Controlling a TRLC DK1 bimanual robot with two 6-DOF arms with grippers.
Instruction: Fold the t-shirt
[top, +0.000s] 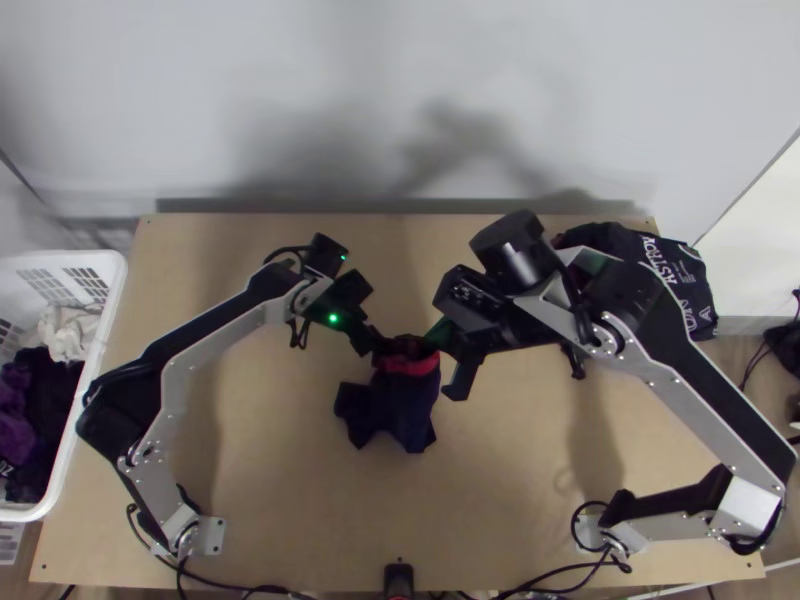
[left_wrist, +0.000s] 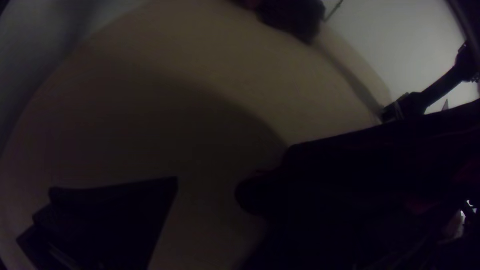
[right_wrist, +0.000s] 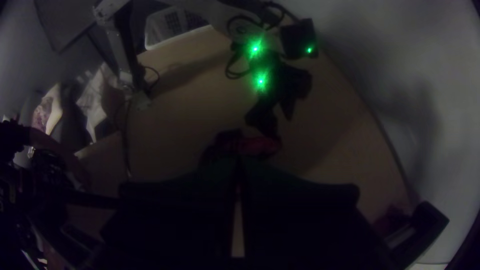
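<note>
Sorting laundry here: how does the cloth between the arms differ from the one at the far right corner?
The middle cloth shows a red band, the corner cloth white lettering. The middle cloth is wholly over the table; the corner cloth juts past its edge. Both are dark.

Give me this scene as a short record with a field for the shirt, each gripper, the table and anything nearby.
T-shirt: dark with a red part, bunched mid-table
Left gripper: fingers apart, at the shirt
Right gripper: shut on the red part
Table: light wood
Nearby: white basket of clothes, left; dark printed cloth, far right corner
</note>
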